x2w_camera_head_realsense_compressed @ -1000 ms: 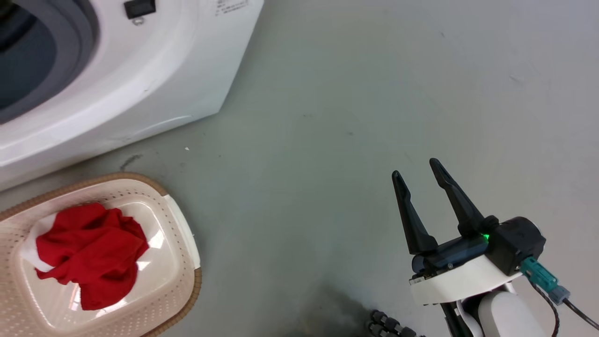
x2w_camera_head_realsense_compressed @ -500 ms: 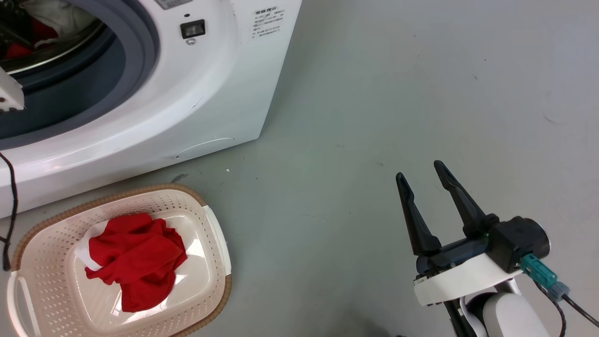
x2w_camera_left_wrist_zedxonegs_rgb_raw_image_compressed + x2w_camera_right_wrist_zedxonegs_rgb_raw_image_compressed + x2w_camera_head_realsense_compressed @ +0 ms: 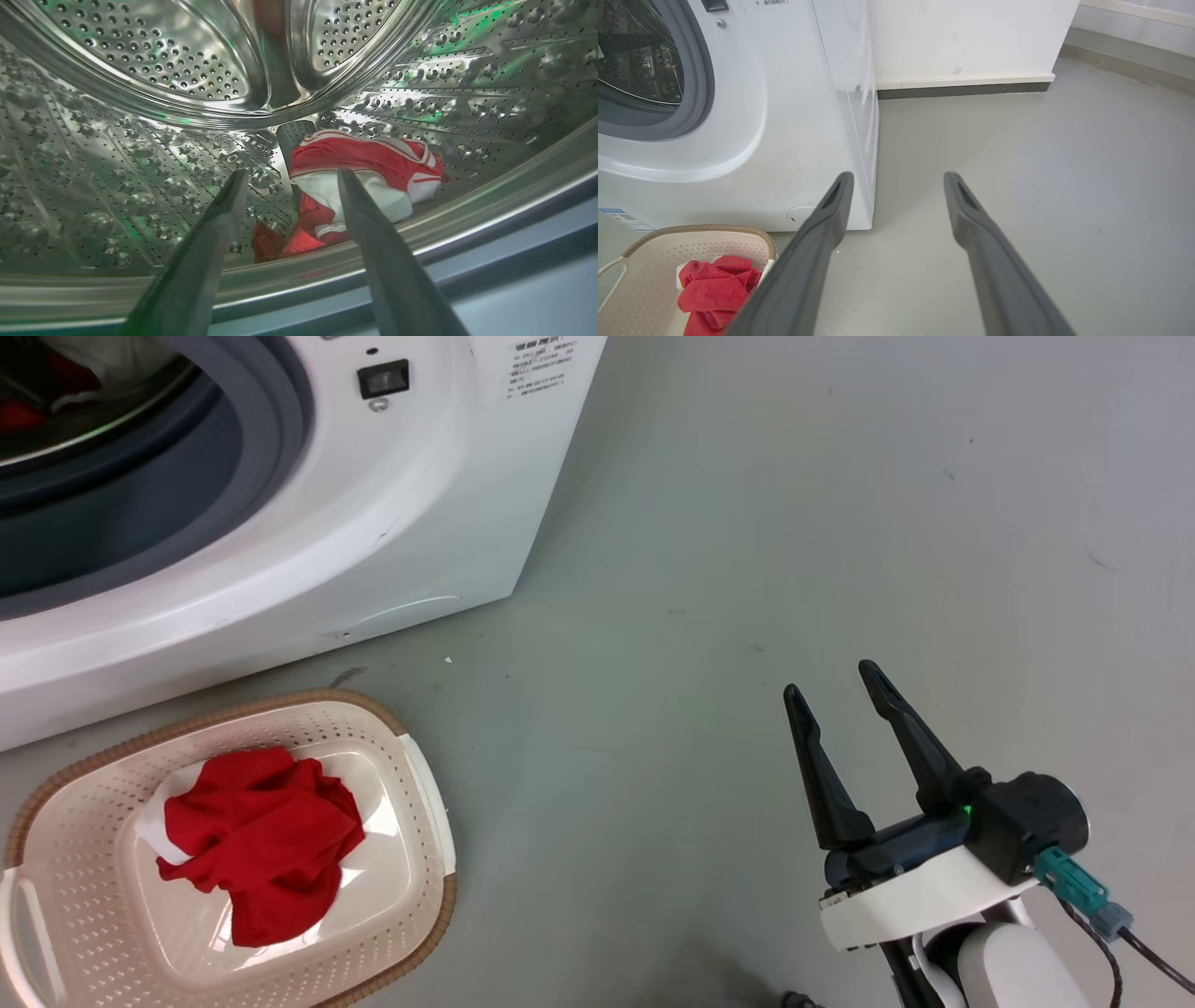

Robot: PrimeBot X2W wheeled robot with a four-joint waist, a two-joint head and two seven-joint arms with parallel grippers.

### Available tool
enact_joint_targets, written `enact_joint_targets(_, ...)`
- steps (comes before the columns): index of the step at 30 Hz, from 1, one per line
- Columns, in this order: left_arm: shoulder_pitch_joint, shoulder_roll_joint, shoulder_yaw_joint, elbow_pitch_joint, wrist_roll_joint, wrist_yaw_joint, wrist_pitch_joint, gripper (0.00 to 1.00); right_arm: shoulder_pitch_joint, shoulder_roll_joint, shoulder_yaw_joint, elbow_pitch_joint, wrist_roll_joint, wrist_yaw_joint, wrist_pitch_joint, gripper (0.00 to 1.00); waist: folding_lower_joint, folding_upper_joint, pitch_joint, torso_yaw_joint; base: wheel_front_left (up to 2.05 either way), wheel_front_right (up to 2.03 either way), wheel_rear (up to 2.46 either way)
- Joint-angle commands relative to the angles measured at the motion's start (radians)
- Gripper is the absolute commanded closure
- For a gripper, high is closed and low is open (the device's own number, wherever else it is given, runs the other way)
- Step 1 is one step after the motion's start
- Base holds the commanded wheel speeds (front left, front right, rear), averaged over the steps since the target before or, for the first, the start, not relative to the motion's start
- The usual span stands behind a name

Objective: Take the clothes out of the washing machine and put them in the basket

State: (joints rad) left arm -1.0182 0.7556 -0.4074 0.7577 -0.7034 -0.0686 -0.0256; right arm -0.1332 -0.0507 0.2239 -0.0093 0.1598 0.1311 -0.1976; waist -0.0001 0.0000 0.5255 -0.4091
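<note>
Left gripper (image 3: 292,173) fingers apart, empty, inside steel drum (image 3: 117,154). Red-and-white striped garment (image 3: 373,158) ahead, slightly right of fingertips. Advance deeper, centre jaws on bunched fabric, close before withdrawing.

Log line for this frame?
left gripper: open, at washing machine drum mouth, striped garment ahead | right gripper: open, over floor | basket: holds red garment

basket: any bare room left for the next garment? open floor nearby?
In the basket the red garment fills the middle; bare bottom shows along its right wall and near edge. Open floor lies between basket, washing machine and right gripper. Crowded: the front of the drum, where the striped garment lies beyond the open left gripper.
</note>
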Motion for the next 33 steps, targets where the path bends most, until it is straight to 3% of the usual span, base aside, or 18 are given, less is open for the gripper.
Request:
enact_joint_targets(1, -0.020, 0.006, -0.004, 0.002, 0.003, -0.007, 0.016, 0.00, -0.008, 0.001, 0.003, 0.001, 0.010, -0.001, -0.008, 0.00, 0.0001, 0.0000, 0.011, -0.007, 0.00, 0.00, 0.00)
enact_joint_targets(10, -0.180, 0.069, -0.071, -0.009, -0.030, -0.054, 0.329, 0.00, -0.023, 0.001, 0.028, 0.012, 0.033, -0.001, -0.030, 0.00, 0.0001, 0.0000, 0.095, -0.056, 0.00, 0.00, 0.00)
enact_joint_targets(18, -0.309, 0.144, -0.134, -0.049, -0.109, -0.062, 0.646, 0.00, -0.022, 0.001, 0.063, 0.025, 0.058, -0.001, -0.047, 0.00, 0.0001, 0.0000, 0.162, -0.105, 0.00, 0.00, 0.00)
enact_joint_targets(26, -0.406, 0.201, -0.144, -0.065, -0.192, -0.063, 0.877, 0.00, -0.003, 0.001, 0.083, 0.019, 0.068, -0.001, -0.057, 0.00, 0.0001, 0.0000, 0.219, -0.144, 0.00, 0.00, 0.00)
enact_joint_targets(33, -0.456, 0.202, -0.167, -0.083, -0.185, -0.038, 0.991, 0.00, 0.011, 0.001, 0.089, 0.011, 0.068, -0.001, -0.061, 0.00, 0.0001, 0.0000, 0.248, -0.145, 0.00, 0.00, 0.00)
